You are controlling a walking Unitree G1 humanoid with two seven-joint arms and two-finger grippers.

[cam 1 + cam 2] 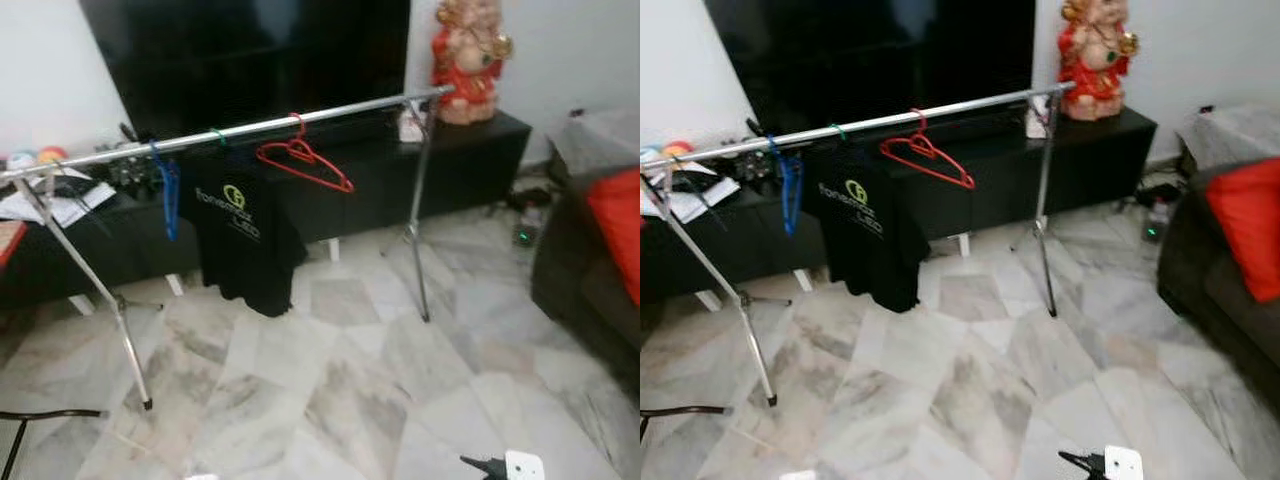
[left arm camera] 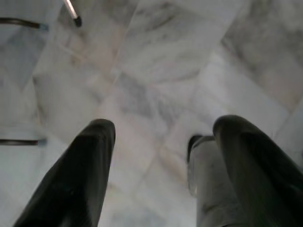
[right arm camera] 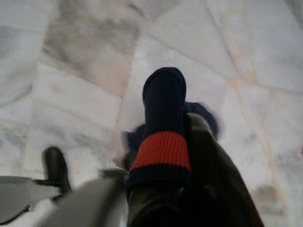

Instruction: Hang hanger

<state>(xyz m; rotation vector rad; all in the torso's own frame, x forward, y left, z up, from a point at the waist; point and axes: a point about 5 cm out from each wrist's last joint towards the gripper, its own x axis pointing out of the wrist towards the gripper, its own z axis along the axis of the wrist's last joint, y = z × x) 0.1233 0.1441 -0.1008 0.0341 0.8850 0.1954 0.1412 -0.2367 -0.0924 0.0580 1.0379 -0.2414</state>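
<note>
Ahead, a red hanger (image 1: 305, 162), a blue hanger (image 1: 168, 195) and a black T-shirt (image 1: 243, 235) are hung on the steel rail (image 1: 330, 113). The left gripper (image 2: 161, 142) is held spread over marble floor (image 2: 165, 52), nothing grasped. Whether the right gripper (image 3: 163, 123) is clenched cannot be told, its fingers being blurred.

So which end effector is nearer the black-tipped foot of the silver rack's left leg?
Left. The left end effector hangs over the marble floor with that black-tipped foot just ahead; the right end effector sits low on the far side, farther off.

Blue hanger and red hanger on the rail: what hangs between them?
A black T-shirt on a green hanger hangs between the blue hanger and red hanger, seen in both eye views.
</note>
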